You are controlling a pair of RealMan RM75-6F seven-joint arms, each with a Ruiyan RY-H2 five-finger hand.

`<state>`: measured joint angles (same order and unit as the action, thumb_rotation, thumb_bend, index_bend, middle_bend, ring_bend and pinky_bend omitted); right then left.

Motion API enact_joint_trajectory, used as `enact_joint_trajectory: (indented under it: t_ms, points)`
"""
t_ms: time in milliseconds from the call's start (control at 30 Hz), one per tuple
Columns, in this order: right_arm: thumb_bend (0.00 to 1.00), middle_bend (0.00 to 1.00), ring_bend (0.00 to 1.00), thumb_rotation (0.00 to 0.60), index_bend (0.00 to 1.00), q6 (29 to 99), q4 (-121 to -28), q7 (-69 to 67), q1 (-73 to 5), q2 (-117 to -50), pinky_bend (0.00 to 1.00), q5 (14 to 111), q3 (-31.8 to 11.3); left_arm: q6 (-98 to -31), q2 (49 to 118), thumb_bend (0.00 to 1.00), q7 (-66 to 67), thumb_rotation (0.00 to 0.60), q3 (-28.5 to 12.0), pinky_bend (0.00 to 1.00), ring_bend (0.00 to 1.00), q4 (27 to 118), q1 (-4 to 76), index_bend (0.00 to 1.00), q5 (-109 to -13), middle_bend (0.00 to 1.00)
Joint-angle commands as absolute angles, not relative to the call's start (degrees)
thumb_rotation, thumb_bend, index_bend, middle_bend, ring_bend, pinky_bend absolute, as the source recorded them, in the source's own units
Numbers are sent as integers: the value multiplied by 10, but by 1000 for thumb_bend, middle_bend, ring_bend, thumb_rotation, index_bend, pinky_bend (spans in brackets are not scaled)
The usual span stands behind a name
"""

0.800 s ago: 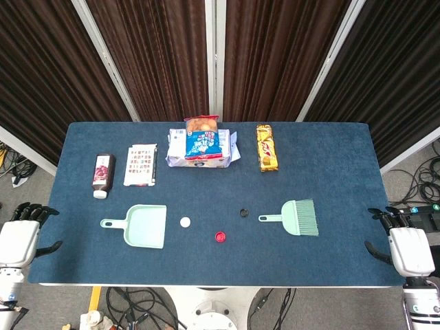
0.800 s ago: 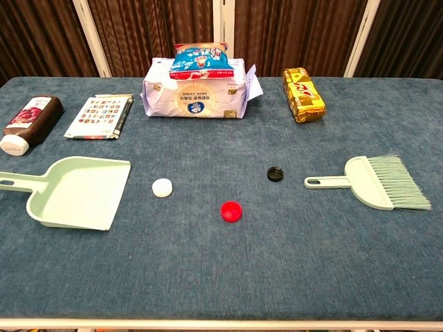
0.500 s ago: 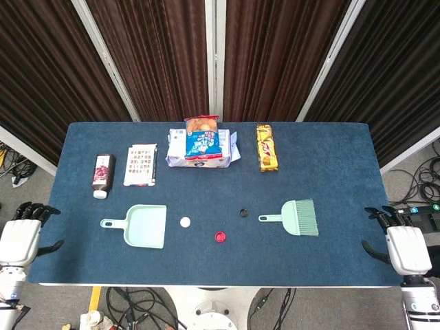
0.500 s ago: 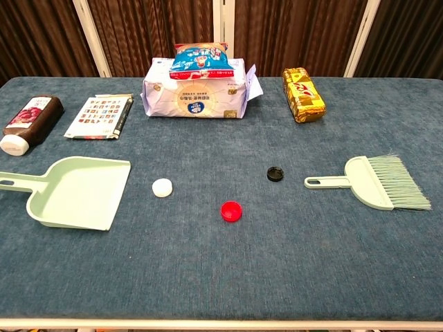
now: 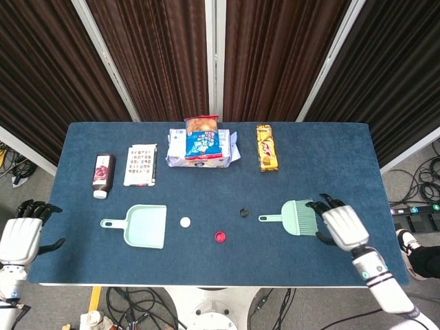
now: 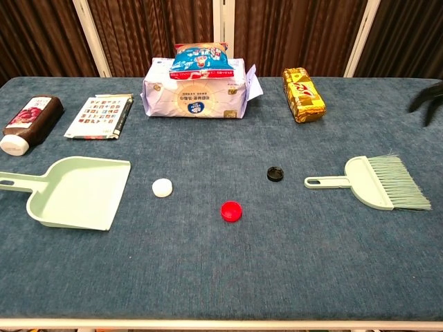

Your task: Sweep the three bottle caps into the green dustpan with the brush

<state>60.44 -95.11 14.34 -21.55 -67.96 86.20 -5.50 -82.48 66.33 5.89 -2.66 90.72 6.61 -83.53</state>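
Evidently the reach for the tool is in hand: the right hand [image 5: 342, 225], fingers spread and empty, hovers beside the pale green plastic brush [image 5: 297, 216]; next it must close on the handle. The left hand [image 5: 20, 237] waits open off the table edge. Red [image 6: 231, 211], white [image 6: 162, 187] and black [image 6: 275, 173] bottle caps lie unswept right of the green plastic dustpan [image 6: 76, 193]. Chest view shows only dark fingertips.

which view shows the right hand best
The head view: the whole right hand shows over the table, fingers spread beside the brush bristles, holding nothing. The chest view catches only dark fingertips at its right edge.
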Motion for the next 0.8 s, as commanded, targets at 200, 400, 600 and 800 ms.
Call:
enact_joint_trajectory:
  t_ms: [200, 400, 600, 800]
  points:
    - [116, 396, 106, 600, 333, 519, -835, 316, -311, -830, 312, 773, -80, -829, 664, 6, 50, 600, -23, 156, 200, 903, 59, 330, -832, 306]
    - [108, 429, 118, 600, 374, 534, -787, 349, -327, -889, 312, 767, -72, -825, 665, 6, 47, 600, -22, 156, 200, 900, 59, 330, -830, 306]
    - [104, 433, 118, 600, 396, 554, -758, 363, -329, -928, 312, 772, -60, -818, 668, 7, 41, 600, -22, 156, 200, 894, 61, 332, -825, 306]
    - [131, 449, 128, 600, 405, 554, -740, 363, -333, -951, 312, 766, -53, -816, 671, 7, 34, 600, -22, 156, 200, 886, 61, 332, -823, 306]
